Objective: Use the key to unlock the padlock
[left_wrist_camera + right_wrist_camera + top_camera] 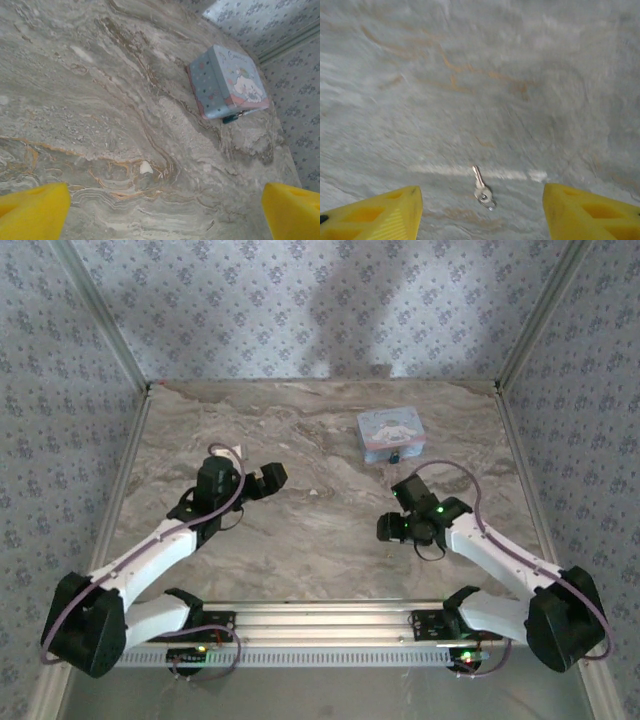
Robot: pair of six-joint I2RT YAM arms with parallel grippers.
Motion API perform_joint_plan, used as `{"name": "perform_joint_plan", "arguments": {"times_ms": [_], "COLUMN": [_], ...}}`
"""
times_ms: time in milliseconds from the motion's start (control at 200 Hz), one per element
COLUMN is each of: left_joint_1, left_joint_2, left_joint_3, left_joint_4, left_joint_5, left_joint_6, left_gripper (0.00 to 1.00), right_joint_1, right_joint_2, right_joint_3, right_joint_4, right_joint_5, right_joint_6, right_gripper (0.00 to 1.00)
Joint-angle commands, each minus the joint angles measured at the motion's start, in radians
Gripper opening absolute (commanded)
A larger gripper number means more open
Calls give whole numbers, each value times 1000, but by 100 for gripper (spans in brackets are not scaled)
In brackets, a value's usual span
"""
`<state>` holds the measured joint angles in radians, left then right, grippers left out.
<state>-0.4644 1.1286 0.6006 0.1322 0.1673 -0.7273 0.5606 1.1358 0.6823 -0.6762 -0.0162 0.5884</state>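
Right wrist — fingers [375, 215] spread wide, empty — key [482, 189] untouched.

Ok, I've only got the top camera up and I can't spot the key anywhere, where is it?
Observer: On the right wrist camera the key lies flat on the table, between the right claw's yellow fingers.
Operator: Is that claw open?
Observer: Yes, the fingers stand wide apart and touch nothing.
Operator: And the padlock?
Observer: On the left wrist camera the padlock pokes out at the edge of the tin, dark against its light blue. The left claw is open too, with nothing between its fingers.
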Motion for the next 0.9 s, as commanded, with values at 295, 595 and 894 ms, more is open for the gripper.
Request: {"name": "perform_joint_plan", "arguments": {"times_ms": [295,595,894], "left_joint_1": [-24,-24,-23], "left_joint_2": [43,46,52], "left_joint_3": [58,66,73], "left_joint_4": [29,14,6], "left_joint_5": [-35,-42,-37], "left_joint_6": [9,12,11], "left_gripper": [98,98,98], "right_joint_1": [42,51,55], "right_joint_2": [134,192,215], "right_joint_3": [-14,-8,-11], "right_joint_4": [-45,-35,-15], "right_joint_5": [-104,-102,-89], "right_joint_6": [10,3,5], "right_gripper": [48,38,32]}}
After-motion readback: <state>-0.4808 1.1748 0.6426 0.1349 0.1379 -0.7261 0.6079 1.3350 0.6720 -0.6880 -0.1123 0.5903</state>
